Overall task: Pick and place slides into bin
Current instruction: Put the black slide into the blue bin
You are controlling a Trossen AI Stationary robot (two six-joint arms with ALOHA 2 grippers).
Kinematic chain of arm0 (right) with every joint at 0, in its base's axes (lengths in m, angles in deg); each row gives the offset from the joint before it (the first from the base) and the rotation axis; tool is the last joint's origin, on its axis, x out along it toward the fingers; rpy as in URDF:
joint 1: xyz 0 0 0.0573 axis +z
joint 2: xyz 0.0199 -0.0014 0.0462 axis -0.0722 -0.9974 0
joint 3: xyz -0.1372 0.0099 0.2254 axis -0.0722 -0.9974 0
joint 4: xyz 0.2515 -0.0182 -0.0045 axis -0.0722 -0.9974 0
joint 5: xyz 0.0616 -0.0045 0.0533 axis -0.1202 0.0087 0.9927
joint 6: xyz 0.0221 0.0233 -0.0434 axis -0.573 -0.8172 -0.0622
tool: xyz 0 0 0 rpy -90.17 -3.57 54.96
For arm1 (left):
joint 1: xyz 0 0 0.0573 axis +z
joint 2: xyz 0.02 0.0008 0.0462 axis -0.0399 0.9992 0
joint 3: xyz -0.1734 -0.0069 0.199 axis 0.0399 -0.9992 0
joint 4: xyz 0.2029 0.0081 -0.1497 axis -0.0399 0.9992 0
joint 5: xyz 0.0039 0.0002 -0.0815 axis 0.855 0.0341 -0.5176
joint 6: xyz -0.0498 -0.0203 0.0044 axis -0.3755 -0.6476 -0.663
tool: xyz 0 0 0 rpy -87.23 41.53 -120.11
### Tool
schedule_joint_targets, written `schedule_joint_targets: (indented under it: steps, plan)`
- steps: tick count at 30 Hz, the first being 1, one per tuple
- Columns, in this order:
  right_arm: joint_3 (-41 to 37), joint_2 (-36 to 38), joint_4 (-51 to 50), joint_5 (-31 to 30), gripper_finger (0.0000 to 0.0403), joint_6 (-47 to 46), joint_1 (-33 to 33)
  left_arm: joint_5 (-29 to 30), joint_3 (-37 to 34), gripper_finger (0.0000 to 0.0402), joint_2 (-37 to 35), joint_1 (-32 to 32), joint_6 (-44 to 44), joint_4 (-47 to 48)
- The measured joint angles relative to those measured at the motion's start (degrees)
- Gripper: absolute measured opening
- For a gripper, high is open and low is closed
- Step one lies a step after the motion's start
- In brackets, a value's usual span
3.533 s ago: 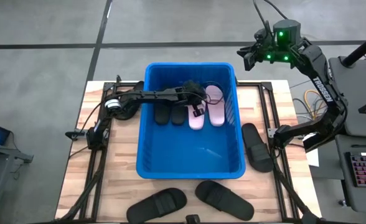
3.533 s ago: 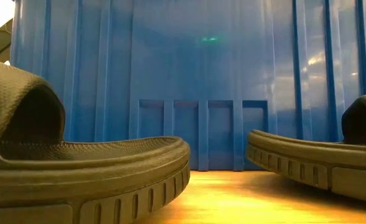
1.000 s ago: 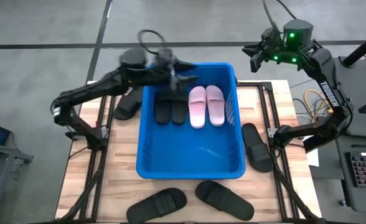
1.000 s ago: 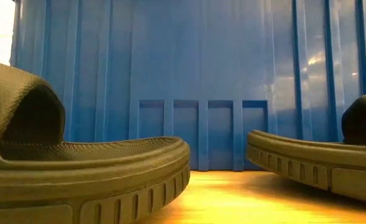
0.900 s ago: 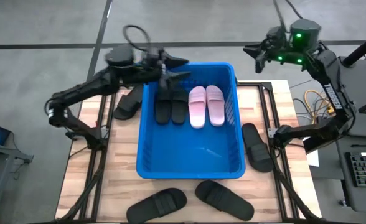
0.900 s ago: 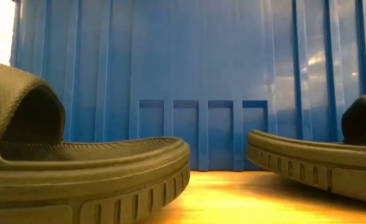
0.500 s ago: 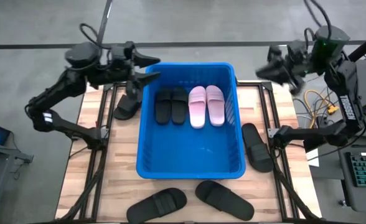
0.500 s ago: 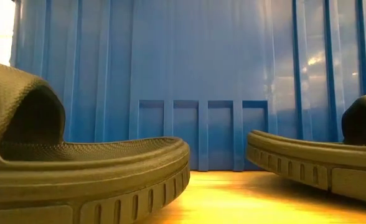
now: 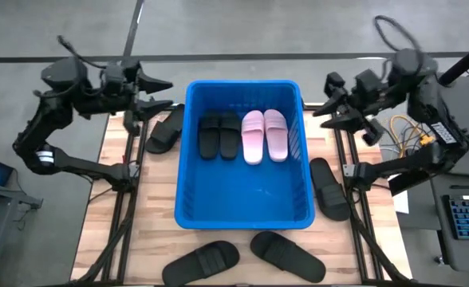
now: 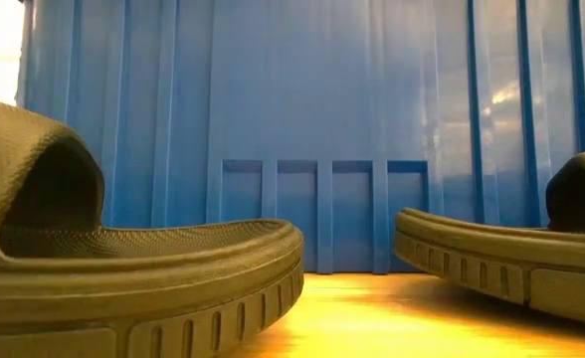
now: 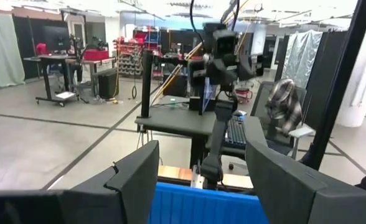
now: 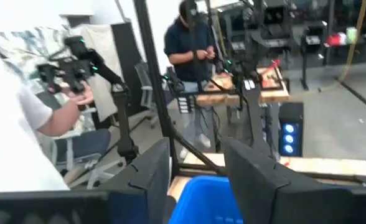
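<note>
The left gripper (image 9: 156, 93), now withdrawn left of the bin (image 9: 243, 217), stands wide and empty, the right gripper (image 9: 327, 112) only partly open, so four slides (image 9: 242, 135) are binned

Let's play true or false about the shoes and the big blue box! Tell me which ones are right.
1. Four sandals lie inside the blue bin. True: two black sandals and two pink sandals.
2. The pink sandals sit on the wooden table. False: they lie in the bin, side by side.
3. Four black sandals lie on the table outside the bin. True: one on the left side, one on the right side, two in front.
4. The left tool is holding a sandal. False: it is open and empty, up beside the bin.
</note>
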Motion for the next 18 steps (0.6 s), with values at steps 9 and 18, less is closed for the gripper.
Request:
schedule_joint_targets:
  steps: [9,18]
  plan:
    - [0.1,-8.3,-0.1,-3.5,0.0211,-3.3,7.1,0.0,0.0,0.0225,-3.1,0.0,0.0,7.3]
    - [0.3,-14.6,-0.3,-8.9,0.021,-16.8,9.0,0.0,-0.1,0.0225,-3.8,0.0,0.0,16.0]
